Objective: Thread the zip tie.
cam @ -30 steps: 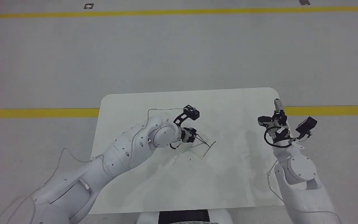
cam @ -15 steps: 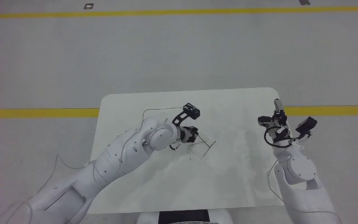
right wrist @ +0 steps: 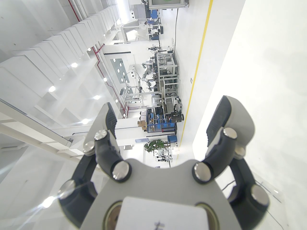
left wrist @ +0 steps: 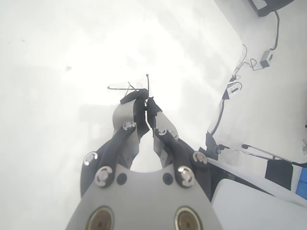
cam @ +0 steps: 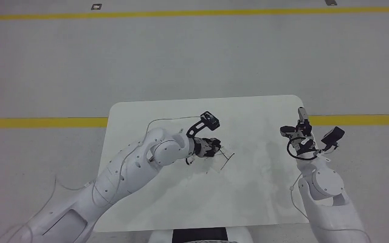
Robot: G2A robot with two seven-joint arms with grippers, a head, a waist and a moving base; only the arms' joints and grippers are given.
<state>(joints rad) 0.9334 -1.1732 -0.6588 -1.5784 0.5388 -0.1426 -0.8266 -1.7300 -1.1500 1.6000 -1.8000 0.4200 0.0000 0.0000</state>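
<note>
A thin black zip tie (cam: 225, 159) sticks out from my left gripper (cam: 213, 147) near the middle of the white table (cam: 255, 194). In the left wrist view the left gripper (left wrist: 145, 99) is shut on the zip tie (left wrist: 148, 83), whose short end with the small head points away from the fingers. Its shadow lies faint on the table beside it. My right gripper (cam: 302, 124) is held up at the table's right edge, pointing away from the table. In its own view the right gripper (right wrist: 165, 111) stands open with nothing between its fingers.
The table has rounded corners and bare white surface around the left gripper. Cables and a small grey box (left wrist: 265, 58) lie on the floor past the table's edge. Yellow floor lines (cam: 55, 122) run behind the table.
The left arm has shifted slightly to the right with the zip tie in its grip. The right arm has stayed still.
</note>
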